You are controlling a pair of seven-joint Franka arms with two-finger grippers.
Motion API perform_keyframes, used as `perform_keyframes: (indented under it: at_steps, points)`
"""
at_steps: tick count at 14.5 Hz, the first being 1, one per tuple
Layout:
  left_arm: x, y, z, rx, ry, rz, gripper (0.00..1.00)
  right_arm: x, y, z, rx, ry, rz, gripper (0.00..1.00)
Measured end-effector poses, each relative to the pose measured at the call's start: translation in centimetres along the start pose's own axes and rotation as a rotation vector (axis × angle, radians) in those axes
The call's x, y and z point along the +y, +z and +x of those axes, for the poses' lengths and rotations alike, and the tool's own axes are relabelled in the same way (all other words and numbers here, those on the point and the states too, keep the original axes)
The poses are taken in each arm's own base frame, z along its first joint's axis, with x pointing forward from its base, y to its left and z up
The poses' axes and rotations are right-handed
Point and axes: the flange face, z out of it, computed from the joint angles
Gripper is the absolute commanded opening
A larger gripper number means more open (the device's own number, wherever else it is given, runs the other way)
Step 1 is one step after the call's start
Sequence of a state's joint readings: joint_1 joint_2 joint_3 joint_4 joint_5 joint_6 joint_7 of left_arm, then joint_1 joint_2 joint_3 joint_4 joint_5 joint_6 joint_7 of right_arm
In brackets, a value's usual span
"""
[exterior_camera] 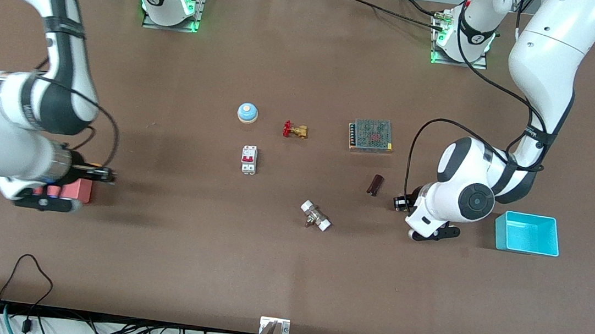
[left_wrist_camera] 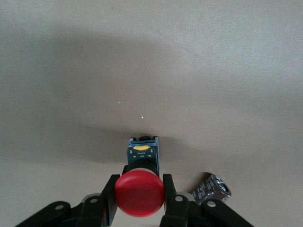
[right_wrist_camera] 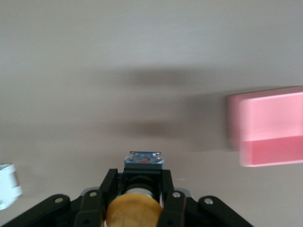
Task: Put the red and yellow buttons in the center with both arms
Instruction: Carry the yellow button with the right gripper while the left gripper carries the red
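Note:
My left gripper [exterior_camera: 400,202] is shut on the red button [left_wrist_camera: 139,193], with its black fingers [left_wrist_camera: 110,198] on both sides of the round red cap. It holds the button low over the brown tabletop [exterior_camera: 287,265], between the dark capacitor [exterior_camera: 375,185] and the cyan bin [exterior_camera: 527,233]. My right gripper [exterior_camera: 103,174] is shut on the yellow button [right_wrist_camera: 134,213], gripping its black body under the orange-yellow cap. It is over the tabletop beside the pink bin [exterior_camera: 78,190] at the right arm's end. Neither cap is clear in the front view.
Mid-table stand a blue dome bell [exterior_camera: 247,112], a brass valve with a red handle [exterior_camera: 295,130], a white breaker [exterior_camera: 249,159], a metal power supply [exterior_camera: 371,135] and a white-ended fitting [exterior_camera: 315,216]. The capacitor [left_wrist_camera: 211,188] and the pink bin [right_wrist_camera: 270,127] also show in the wrist views.

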State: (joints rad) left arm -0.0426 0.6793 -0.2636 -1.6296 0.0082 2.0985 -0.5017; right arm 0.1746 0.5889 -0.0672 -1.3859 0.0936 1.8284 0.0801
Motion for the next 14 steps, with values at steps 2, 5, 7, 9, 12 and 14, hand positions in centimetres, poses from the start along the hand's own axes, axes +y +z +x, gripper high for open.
perform_keyframes:
  at_steps: [2, 5, 7, 9, 12, 14]
  points:
    - [0.0, -0.2, 0.1, 0.004, 0.000, -0.002, 0.66, -3.7, 2.4, -0.2, -0.034, -0.044, -0.004, 0.42]
    - [0.0, -0.4, 0.1, 0.008, -0.001, -0.004, 0.92, -7.2, 6.6, -0.1, -0.056, -0.089, -0.018, 0.42]
    - [-0.1, -0.8, 0.3, 0.016, -0.003, -0.007, 1.00, -9.2, 9.1, 0.1, -0.048, -0.083, -0.025, 0.42]
    - [-0.3, -2.2, 0.6, 0.039, -0.009, -0.014, 1.00, -11.2, 10.8, 0.1, -0.034, -0.065, -0.031, 0.42]
    - [-1.7, -7.2, 0.4, 0.076, -0.028, -0.008, 1.00, -14.5, 12.8, -0.5, -0.013, -0.024, -0.037, 0.42]
    - [-3.1, -11.7, -0.2, 0.092, -0.043, 0.009, 1.00, -15.9, 14.1, -1.0, -0.013, -0.018, -0.042, 0.42]
